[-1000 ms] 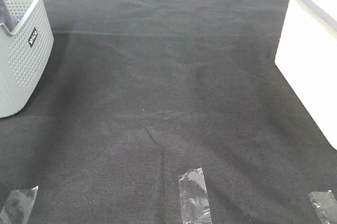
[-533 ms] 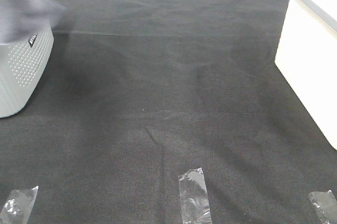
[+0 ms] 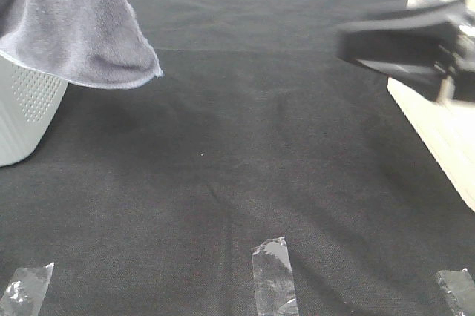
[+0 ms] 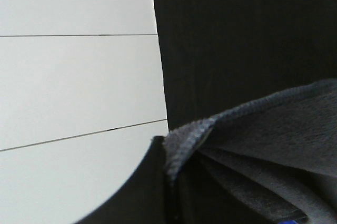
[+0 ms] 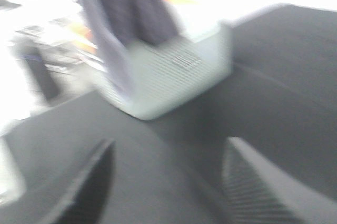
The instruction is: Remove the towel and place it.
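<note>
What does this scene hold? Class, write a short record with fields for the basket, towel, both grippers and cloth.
Basket: pale grey, perforated, at the far left of the high view
Towel: grey-lavender, raised, hanging over the basket's top
Left gripper: shut on the towel's hem
Right gripper: open, empty, blurred at the right
Cloth: black, spread wide
Tape strips: three, on the cloth's near edge

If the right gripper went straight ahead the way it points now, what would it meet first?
Most likely the light grey perforated plastic basket, which sits straight ahead of the open right gripper across the black tablecloth. The greyish-lavender terry towel hangs above it; blur leaves depth uncertain.
</note>
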You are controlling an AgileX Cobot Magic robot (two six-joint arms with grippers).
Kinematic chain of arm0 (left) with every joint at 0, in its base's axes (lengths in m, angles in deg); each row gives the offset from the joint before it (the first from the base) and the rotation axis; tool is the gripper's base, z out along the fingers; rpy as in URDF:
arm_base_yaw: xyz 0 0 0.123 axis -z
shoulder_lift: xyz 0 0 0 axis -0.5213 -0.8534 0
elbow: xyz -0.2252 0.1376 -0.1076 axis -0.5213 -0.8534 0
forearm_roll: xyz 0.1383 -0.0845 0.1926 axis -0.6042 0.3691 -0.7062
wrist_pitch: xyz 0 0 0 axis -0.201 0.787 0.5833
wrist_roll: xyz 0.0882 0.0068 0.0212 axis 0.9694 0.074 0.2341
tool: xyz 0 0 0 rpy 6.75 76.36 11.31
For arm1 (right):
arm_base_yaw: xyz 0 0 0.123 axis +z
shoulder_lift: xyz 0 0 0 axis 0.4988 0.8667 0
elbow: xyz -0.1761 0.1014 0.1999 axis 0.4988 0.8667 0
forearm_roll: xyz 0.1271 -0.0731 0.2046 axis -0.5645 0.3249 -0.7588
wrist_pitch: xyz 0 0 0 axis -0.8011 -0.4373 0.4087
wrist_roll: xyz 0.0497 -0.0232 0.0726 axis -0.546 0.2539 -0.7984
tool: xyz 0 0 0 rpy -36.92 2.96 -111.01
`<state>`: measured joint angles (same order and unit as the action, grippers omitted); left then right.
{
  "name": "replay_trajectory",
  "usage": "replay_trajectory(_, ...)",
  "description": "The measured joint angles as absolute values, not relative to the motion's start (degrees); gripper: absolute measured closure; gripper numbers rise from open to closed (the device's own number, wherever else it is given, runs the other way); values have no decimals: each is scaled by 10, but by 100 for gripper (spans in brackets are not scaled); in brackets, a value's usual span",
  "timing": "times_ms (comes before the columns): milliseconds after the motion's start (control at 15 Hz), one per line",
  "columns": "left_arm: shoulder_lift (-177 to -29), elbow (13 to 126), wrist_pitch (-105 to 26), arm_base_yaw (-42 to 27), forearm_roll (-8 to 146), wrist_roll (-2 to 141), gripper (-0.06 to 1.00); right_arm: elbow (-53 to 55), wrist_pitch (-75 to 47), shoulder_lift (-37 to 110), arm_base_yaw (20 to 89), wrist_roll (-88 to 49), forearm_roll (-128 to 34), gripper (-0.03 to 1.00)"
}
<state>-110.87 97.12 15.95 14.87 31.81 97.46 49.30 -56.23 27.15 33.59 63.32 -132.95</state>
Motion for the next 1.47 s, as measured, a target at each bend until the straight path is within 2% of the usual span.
replay_trajectory(200,-1111,971,157,152,319,975,94,441,-663,376,336,674,-1342,9)
replay_trajectory(333,-1116,971,150,152,319,975,94,402,-687,440,344,682,-1343,3)
replay_trajectory(600,-1122,971,147,152,319,976,94,291,-649,548,468,681,-1326,2)
replay_trajectory(733,-1124,971,137,152,326,976,94,220,-634,594,505,650,-1307,2)
replay_trajectory(1000,-1128,971,118,152,344,976,94,119,-628,667,538,599,-1265,2)
replay_trajectory(1200,-1128,971,99,152,344,976,94,104,-642,679,588,599,-1236,2)
replay_trajectory(1333,-1128,971,102,152,344,974,94,104,-649,679,596,597,-1233,3)
replay_trajectory(1467,-1128,971,104,152,343,967,94,104,-632,679,589,579,-1225,10)
